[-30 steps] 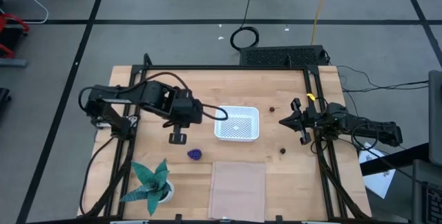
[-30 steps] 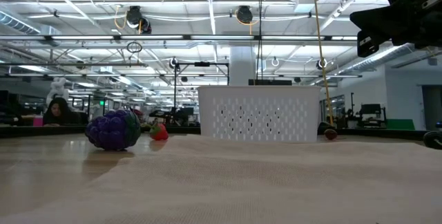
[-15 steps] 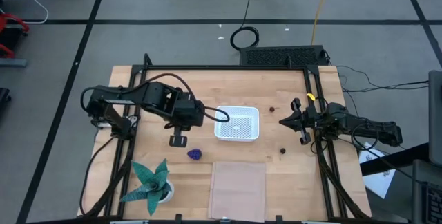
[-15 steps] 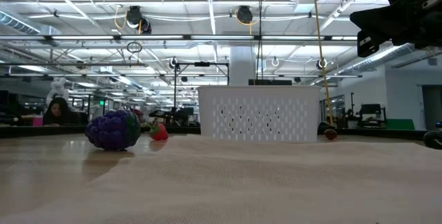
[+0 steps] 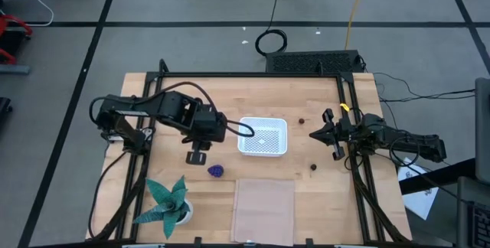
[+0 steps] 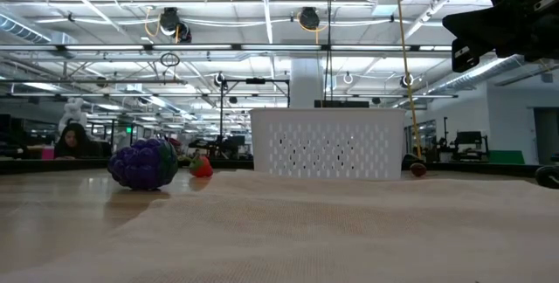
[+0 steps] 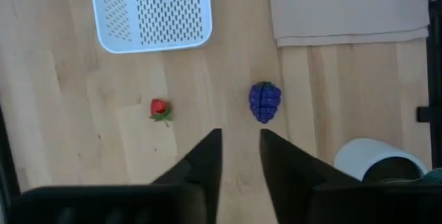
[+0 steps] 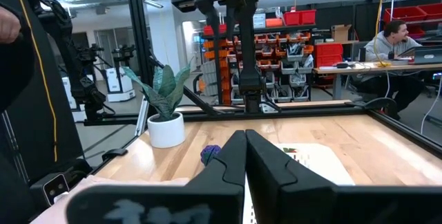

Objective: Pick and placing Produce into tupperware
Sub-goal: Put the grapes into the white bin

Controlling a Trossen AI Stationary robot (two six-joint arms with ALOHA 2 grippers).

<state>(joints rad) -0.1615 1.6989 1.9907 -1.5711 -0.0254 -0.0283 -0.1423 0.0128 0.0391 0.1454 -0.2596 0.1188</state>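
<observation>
My left gripper [image 7: 240,148], jaws slightly parted and empty, hung at lower centre of the wrist frame between the red strawberry [image 7: 159,108] and purple grape cluster [image 7: 265,101], the white tupperware [image 7: 151,11] upper left; centring over one piece before descending seemed wise.

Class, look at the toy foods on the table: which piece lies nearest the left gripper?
The purple grape cluster. It lies just beside the left gripper, towards the teal plant; the two dark balls lie beyond the white container, near the right arm.
</observation>
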